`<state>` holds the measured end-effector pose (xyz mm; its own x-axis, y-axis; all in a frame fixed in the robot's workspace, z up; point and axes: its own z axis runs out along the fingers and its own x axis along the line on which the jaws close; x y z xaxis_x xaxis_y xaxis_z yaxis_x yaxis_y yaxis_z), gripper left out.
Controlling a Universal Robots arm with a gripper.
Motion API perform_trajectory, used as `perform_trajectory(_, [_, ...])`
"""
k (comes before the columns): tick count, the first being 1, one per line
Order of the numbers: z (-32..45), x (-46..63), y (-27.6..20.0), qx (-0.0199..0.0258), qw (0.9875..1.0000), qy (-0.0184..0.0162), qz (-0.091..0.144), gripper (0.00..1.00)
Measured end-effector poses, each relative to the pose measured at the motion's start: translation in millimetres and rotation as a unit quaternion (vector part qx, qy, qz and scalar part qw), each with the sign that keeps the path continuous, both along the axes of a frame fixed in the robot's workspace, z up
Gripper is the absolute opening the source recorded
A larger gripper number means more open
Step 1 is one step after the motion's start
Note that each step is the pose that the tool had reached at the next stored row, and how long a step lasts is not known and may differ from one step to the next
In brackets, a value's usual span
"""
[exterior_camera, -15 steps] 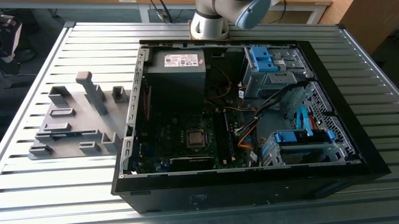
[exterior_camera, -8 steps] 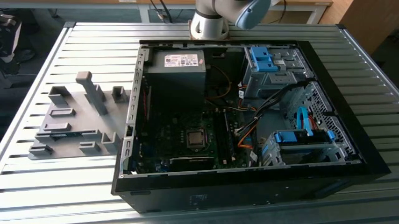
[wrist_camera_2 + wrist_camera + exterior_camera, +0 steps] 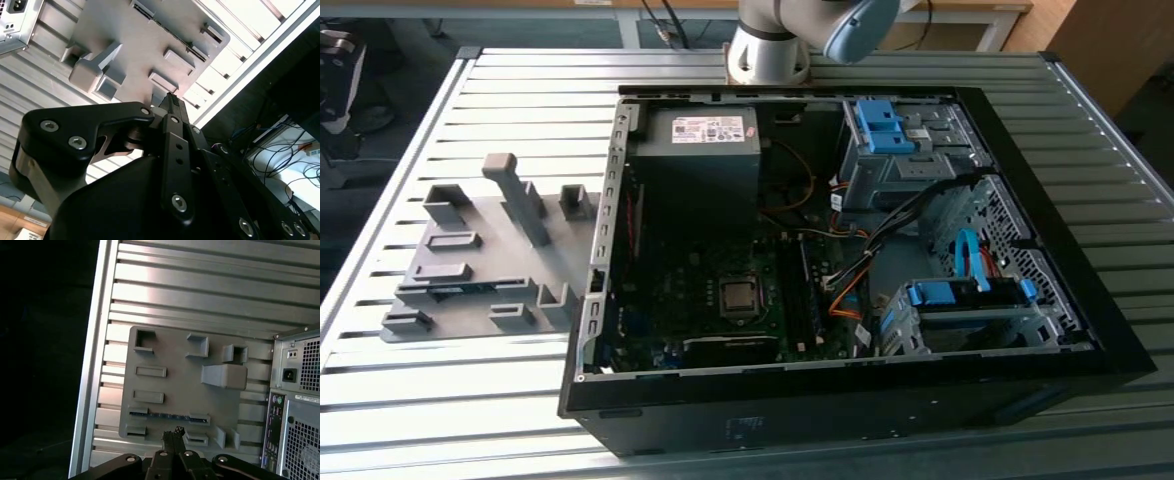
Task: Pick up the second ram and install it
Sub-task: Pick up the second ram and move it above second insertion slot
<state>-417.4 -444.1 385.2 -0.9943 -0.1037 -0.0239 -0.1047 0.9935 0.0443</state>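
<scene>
The second ram point(image 3: 167, 416) is a thin dark strip standing on edge between two blocks of the grey holder plate point(image 3: 175, 390). In the exterior view the second ram point(image 3: 451, 291) sits low on that plate point(image 3: 480, 250), on the exterior view's left of the open computer case point(image 3: 854, 250). My gripper point(image 3: 173, 432) hovers high above the plate's near edge, close to the strip and apart from it. Its fingers are shut together with nothing between them. In the second wrist view the gripper point(image 3: 172, 98) points at the same plate, and the ram point(image 3: 172, 36) shows as a dark line.
The case lies open on a slatted metal table point(image 3: 520, 90), with the power supply point(image 3: 700, 140), motherboard point(image 3: 720, 300) and blue drive brackets point(image 3: 961, 295) inside. A tall grey post point(image 3: 518, 200) and several blocks rise from the plate. The arm's base point(image 3: 767, 45) stands behind the case.
</scene>
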Motion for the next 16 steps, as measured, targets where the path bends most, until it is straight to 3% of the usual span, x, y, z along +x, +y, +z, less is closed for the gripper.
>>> perform_trajectory(16, [0.0, -1.1, 0.0, 0.0000, 0.9997, 0.0000, 0.025, 0.11])
